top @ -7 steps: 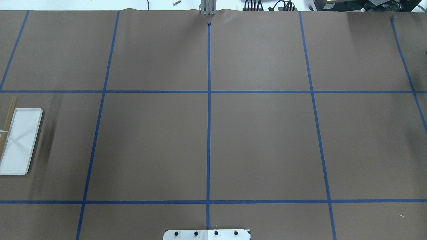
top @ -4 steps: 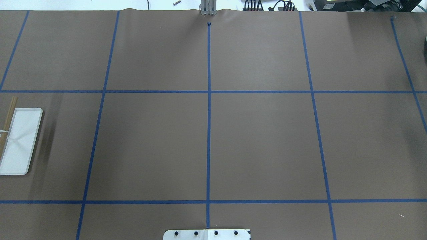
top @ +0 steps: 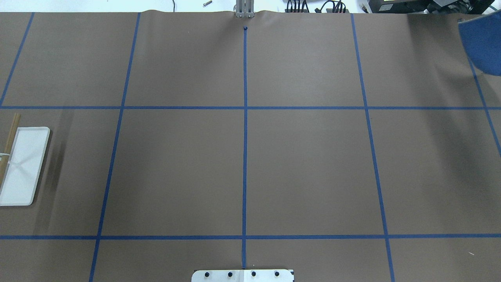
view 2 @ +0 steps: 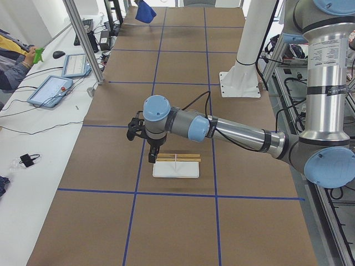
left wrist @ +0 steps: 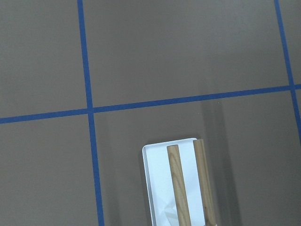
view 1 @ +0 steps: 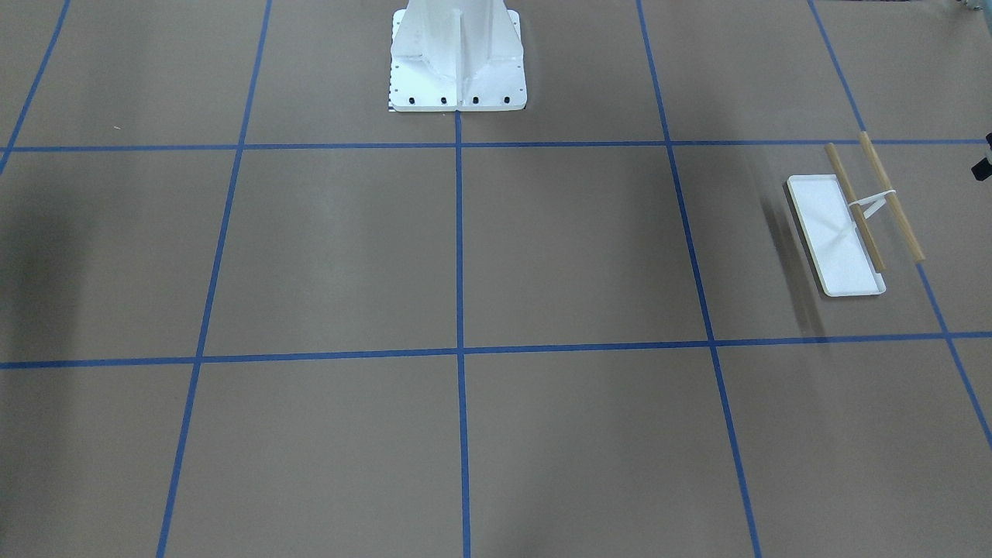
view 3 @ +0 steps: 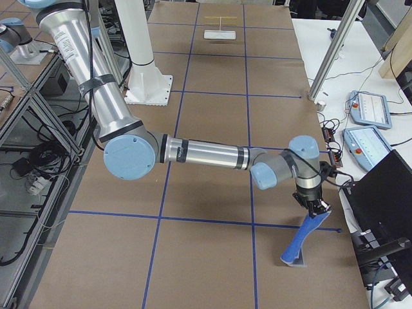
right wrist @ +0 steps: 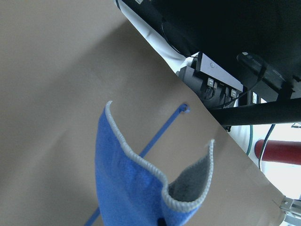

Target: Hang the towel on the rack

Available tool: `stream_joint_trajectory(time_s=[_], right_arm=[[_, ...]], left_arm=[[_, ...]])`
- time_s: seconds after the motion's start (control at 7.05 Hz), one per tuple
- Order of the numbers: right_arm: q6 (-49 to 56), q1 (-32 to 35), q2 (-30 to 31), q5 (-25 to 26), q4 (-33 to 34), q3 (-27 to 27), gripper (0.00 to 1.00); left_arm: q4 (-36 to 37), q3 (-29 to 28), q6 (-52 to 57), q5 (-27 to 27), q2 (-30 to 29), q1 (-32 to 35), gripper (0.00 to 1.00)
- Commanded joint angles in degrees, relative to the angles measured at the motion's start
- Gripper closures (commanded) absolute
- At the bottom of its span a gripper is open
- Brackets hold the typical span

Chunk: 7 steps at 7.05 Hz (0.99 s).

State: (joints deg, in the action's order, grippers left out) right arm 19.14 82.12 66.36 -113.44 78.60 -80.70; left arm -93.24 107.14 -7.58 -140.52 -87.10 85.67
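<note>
The towel point(view 3: 301, 243), bright blue with a grey underside and pale edging, hangs from my right gripper point(view 3: 315, 209) with its lower end clear of the table near the right end. In the right wrist view the towel point(right wrist: 136, 183) bunches at the bottom edge, where a dark fingertip grips it. It also shows at the overhead view's top right corner point(top: 483, 43). The rack point(view 1: 841, 240), a white tray with two wooden dowels point(view 1: 891, 198), stands at the left end point(top: 23, 164). My left gripper point(view 2: 152, 158) hovers beside the rack point(view 2: 176, 166); it is open.
The big white bolted pedestal point(view 1: 457, 62) stands at the robot's side, mid-table. Blue tape lines grid the brown table cover. Tablets point(view 3: 367, 106) and a black screen point(view 3: 386, 193) lie on the bench past the towel. An operator's arm point(view 2: 11, 61) shows at far left.
The blue towel has risen into the overhead view's top right corner, where none showed a second ago. The rack has not moved.
</note>
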Motion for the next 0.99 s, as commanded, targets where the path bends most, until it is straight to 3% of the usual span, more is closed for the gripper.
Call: stream_joint_trajectory(time_s=[0.0, 0.43, 0.85], right_arm=[[-13.86, -7.19, 0.26, -0.64, 17.85, -21.52, 1.0], [-35.77, -18.54, -3.32, -0.9, 26.67, -35.29, 1.0], [-56.68, -28.91, -10.88, 0.58, 28.54, -39.1, 1.0]], left_arm=[[-0.01, -0.26, -8.6, -1.41, -4.19, -0.85, 0.02], [0.25, -0.35, -37.85, -3.71, -16.48, -7.94, 0.02], [0.43, -0.88, -62.13, -3.36, -26.69, -14.9, 0.02]])
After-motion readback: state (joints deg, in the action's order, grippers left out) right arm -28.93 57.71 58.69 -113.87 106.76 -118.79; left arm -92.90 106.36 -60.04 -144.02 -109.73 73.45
